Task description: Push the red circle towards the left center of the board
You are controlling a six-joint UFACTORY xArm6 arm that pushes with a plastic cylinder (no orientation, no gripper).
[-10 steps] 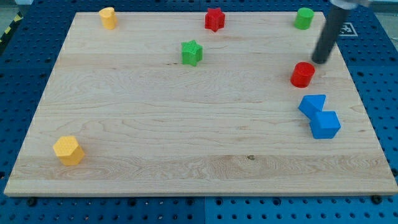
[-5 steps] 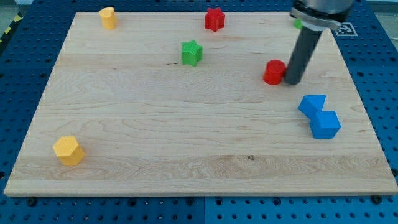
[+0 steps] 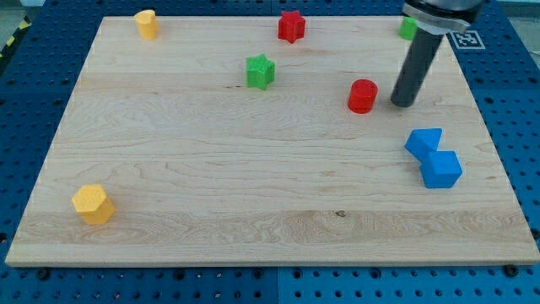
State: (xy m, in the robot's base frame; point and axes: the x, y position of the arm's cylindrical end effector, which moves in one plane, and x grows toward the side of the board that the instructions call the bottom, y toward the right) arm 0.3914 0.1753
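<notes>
While the rod stands nearly upright over the board's right half, my tip rests on the wood at about 3 o'clock from the red circle, near it but apart, a sliver of bare board showing between them. No jaws on this rig: the arm ends in a plain rod, so it has hold of nothing.

Red circle position: right of the board's middle, in the upper half, standing flat and clear of all neighbours.

Other blocks:
- Green star, at roughly 10 o'clock from the red circle, well apart.
- Red star, near the top edge, at about 11 o'clock from the red circle.
- Green block, at the top right, mostly hidden behind the rod; shape cannot be made out.
- Yellow block, rounded, at the top left corner.
- Yellow hexagon, at the bottom left, far from everything else.
- Two blue blocks, touching one another: blue block at about 5 o'clock from my tip, and blue cube just below and right of it.

The wooden board lies on a blue pegboard table.
</notes>
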